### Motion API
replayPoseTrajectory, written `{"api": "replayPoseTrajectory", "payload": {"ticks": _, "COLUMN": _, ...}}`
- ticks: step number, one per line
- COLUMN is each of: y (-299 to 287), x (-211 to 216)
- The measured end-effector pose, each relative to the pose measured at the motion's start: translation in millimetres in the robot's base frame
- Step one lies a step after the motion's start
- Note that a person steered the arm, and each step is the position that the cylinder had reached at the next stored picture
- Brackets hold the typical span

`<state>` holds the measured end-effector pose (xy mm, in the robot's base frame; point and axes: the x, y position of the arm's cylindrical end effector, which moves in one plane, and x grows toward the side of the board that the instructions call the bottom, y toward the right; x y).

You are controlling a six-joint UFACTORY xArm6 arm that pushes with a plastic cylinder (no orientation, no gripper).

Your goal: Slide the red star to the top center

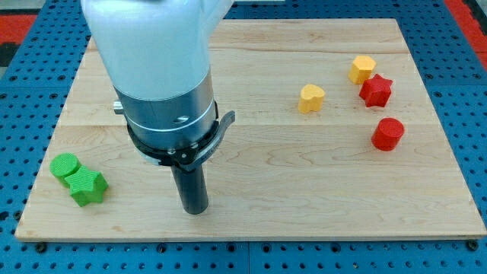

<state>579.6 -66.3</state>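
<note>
Gripperless end effector: my tip (195,210) rests on pale wooden board (304,175), far from faceted red star (376,90).

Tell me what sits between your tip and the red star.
In the camera view, the yellow heart lies roughly between my tip and the red star, slightly above the direct line; otherwise bare board.

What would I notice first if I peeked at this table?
Probably the big silver and white arm at the view's left, with my tip down on the wooden board. Next, the bright blocks: the red star at the view's upper right beside a yellow block, and a green star far left.
</note>
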Motion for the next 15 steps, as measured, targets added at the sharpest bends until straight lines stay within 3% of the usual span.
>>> {"api": "replayPoseTrajectory", "payload": {"ticks": 6, "y": 17.3, "x": -2.8}}
{"api": "replayPoseTrajectory", "payload": {"ticks": 7, "y": 48.1, "x": -6.2}}
{"api": "replayPoseTrajectory", "payload": {"ticks": 8, "y": 165.9, "x": -20.9}}
{"api": "replayPoseTrajectory", "payload": {"ticks": 9, "y": 237.5, "x": -21.4}}
{"api": "replayPoseTrajectory", "payload": {"ticks": 10, "y": 316.7, "x": -65.2}}
{"api": "replayPoseTrajectory", "payload": {"ticks": 11, "y": 344.6, "x": -108.4}}
{"api": "replayPoseTrajectory", "payload": {"ticks": 12, "y": 324.1, "x": -181.9}}
{"api": "replayPoseTrajectory", "payload": {"ticks": 14, "y": 175.8, "x": -210.4}}
{"api": "replayPoseTrajectory", "payload": {"ticks": 15, "y": 183.4, "x": -265.5}}
